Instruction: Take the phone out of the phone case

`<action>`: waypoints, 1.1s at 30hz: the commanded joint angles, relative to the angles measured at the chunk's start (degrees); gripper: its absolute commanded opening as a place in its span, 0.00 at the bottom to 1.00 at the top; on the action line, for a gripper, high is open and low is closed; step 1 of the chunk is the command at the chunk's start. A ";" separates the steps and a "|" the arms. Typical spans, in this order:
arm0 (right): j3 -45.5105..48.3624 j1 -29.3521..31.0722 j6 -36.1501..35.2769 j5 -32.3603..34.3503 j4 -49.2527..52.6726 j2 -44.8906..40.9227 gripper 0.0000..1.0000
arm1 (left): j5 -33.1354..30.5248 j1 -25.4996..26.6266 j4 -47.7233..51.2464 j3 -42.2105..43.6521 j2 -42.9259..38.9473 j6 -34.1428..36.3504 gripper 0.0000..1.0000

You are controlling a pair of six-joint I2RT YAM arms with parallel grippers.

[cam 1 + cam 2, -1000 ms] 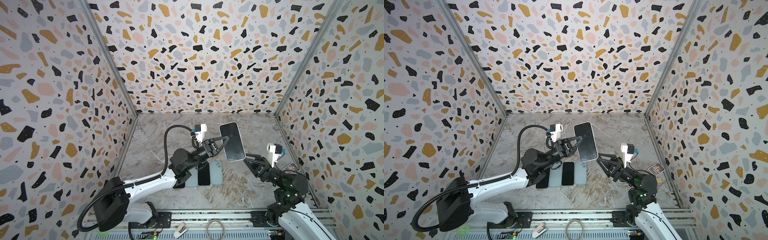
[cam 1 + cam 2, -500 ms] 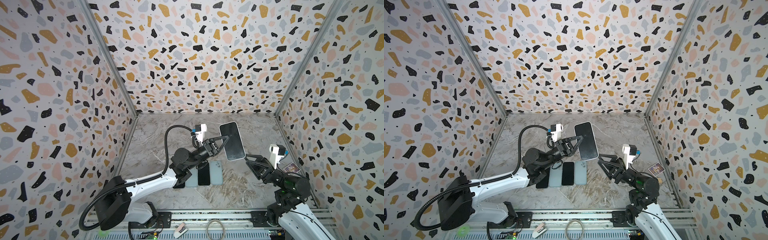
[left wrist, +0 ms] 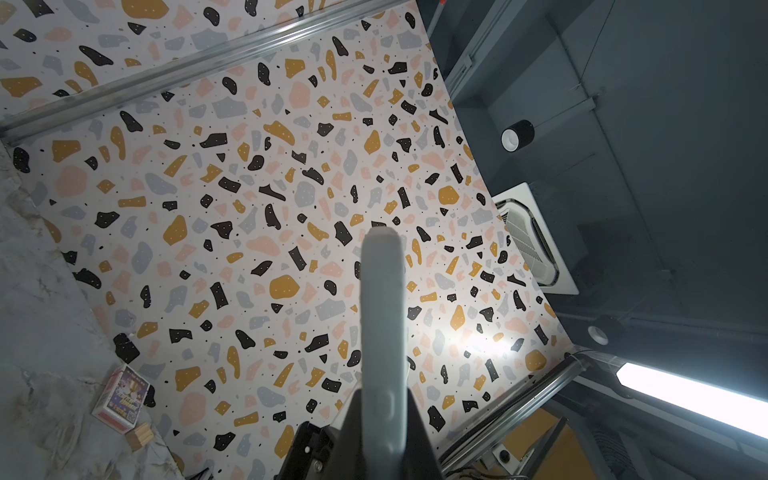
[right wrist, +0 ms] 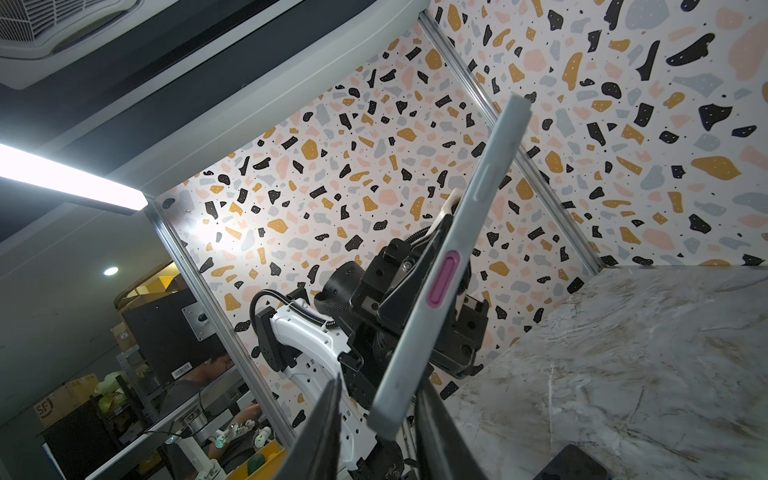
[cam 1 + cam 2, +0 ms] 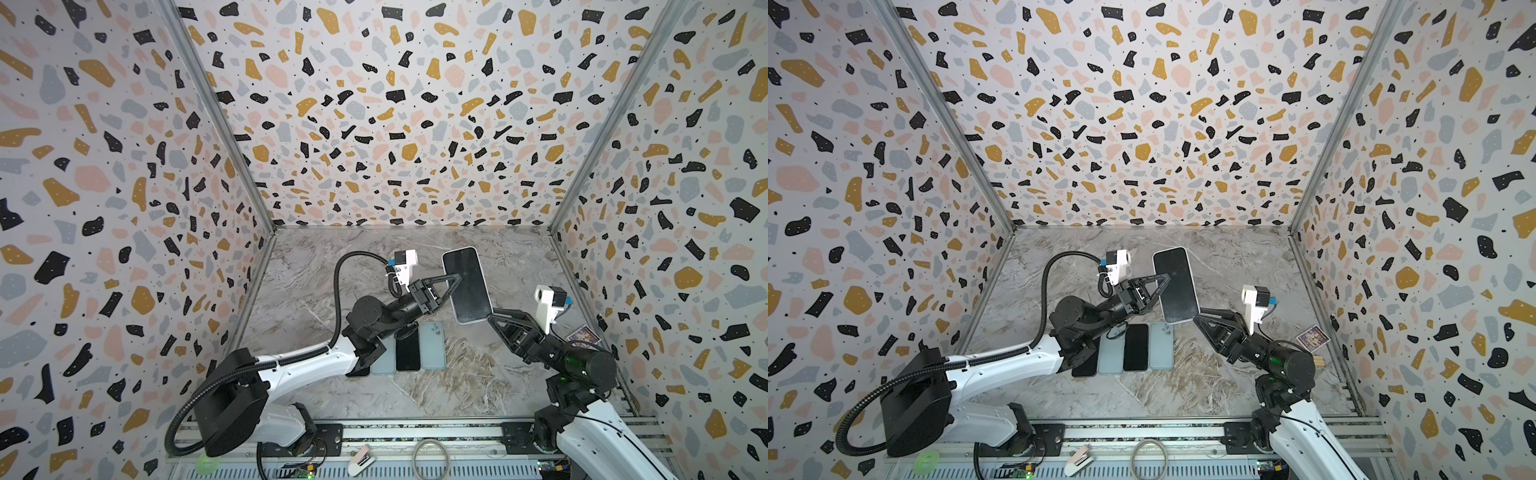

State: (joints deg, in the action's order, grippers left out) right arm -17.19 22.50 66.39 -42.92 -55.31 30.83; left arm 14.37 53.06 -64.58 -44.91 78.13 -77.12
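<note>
The right pincer [image 5: 492,318] has narrowed its jaws in the last second while staying at the low corner of the phone [image 5: 467,284]. In the right wrist view the jaws now straddle the end of the pale grey phone case [image 4: 478,199], spread, with a sliver of gap showing on each side, so nothing is pinched there yet. The left pincer [image 5: 455,283] has not changed: it is pressed together on the cased phone at the middle of one long edge and holds it tilted in the air above the middle of the desk [image 5: 478,382], dark screen toward the top views. The phone still sits fully in its case. I judge this to be the closing step before peeling: once the right jaws bite on the case end, the two arms can work phone and case apart.

Counted: two pincers, one cased phone held aloft. Four phone-shaped slabs [image 5: 1136,347] lie side by side on the desk toward its front edge, two dark and two pale, the leftmost partly under the left arm. One card box [image 5: 582,334] stands by the right edge, with one small wooden block [image 5: 1318,361] beside it.
</note>
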 commanded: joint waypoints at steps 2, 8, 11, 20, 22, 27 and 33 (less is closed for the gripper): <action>-0.97 -0.09 0.06 -0.55 -3.04 0.07 0.26 | 0.46 0.16 -6.86 -1.59 -0.86 0.58 0.00; 0.72 -0.11 0.43 -0.10 -4.29 -0.90 0.23 | -0.21 0.14 -8.34 -1.63 -0.56 -1.16 0.00; 1.78 -0.11 0.37 -0.25 -5.70 -1.21 0.22 | -0.21 0.15 -10.12 -1.89 -0.18 -2.95 0.00; -0.40 -0.18 -0.25 -1.73 -7.24 1.24 0.17 | 0.53 1.39 -7.41 -3.92 -0.86 -1.28 0.00; -1.28 -0.18 -0.73 -1.82 -6.13 1.59 0.16 | 0.53 1.35 -7.43 -3.70 -0.97 -1.19 0.00; -1.31 -0.19 -1.00 -1.61 -5.51 1.14 0.21 | -0.02 1.35 -7.17 -2.85 -1.40 -0.78 0.00; -1.53 -0.22 -1.18 -0.93 -3.43 -1.02 0.30 | -0.76 1.35 -6.63 -2.29 -1.66 -0.37 0.00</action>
State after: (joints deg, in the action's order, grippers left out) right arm -16.36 22.48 65.67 -43.88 -58.96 30.87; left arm 13.91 54.13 -66.50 -45.87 78.65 -78.46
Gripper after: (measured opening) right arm 0.298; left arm 0.118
